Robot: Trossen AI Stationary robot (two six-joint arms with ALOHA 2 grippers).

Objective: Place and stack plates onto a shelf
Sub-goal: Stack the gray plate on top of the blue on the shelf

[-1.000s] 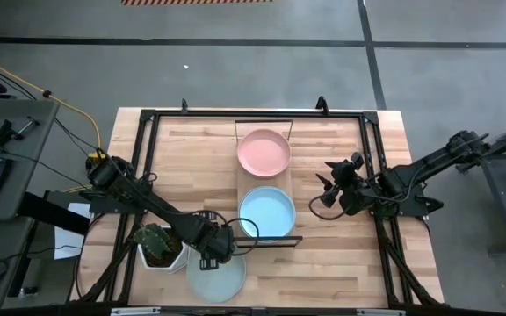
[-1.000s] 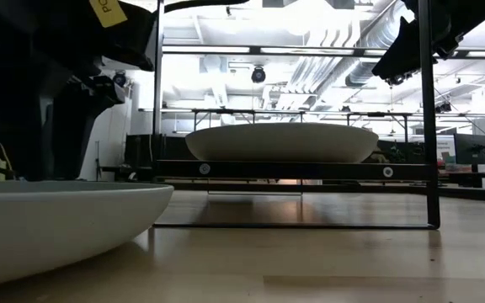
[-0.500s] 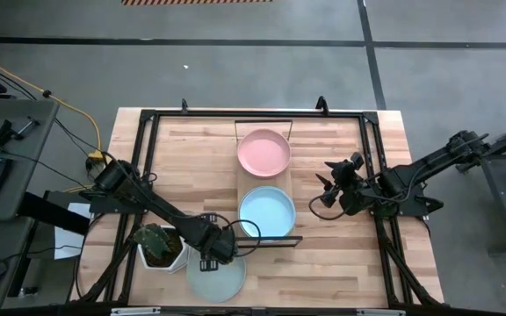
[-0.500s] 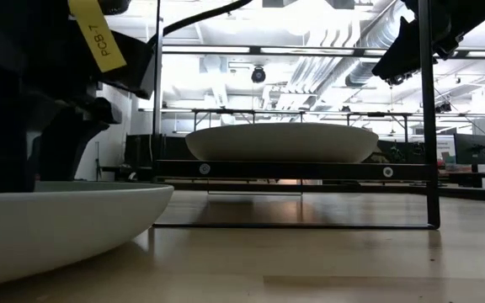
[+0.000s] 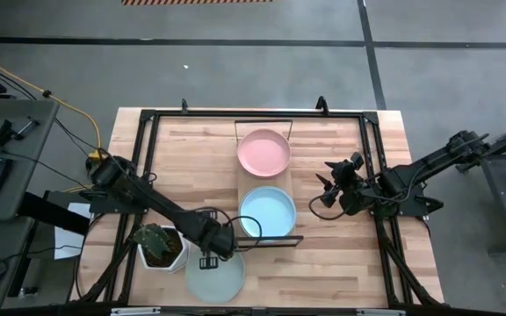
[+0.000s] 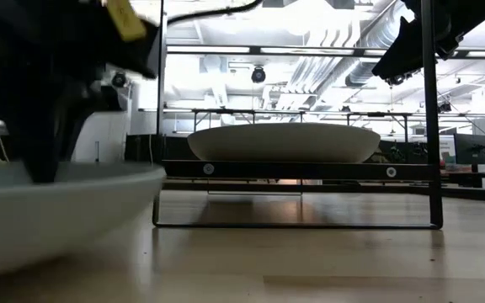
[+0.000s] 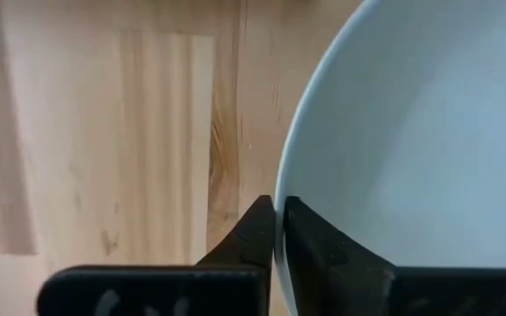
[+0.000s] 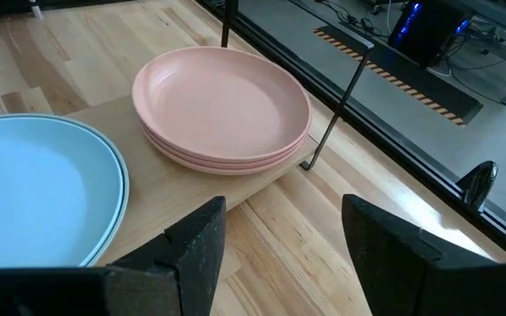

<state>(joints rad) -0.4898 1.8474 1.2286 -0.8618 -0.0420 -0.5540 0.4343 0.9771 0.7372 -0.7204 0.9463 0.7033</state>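
Wood tabletop (image 5: pixel 341 254) under left pincer (image 7: pixel 278 230) clamping mint plate (image 5: pixel 215 278); right pincer (image 8: pixel 281 230) agape.

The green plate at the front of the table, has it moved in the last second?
Yes. The green plate has tipped up at its rim against the steady shelf, pinched by the left gripper.

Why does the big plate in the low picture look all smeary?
In the low view the mint plate and the left gripper on its rim are close to the camera and smeared; the shelf behind looks sharp, with bright ceiling lights glaring.
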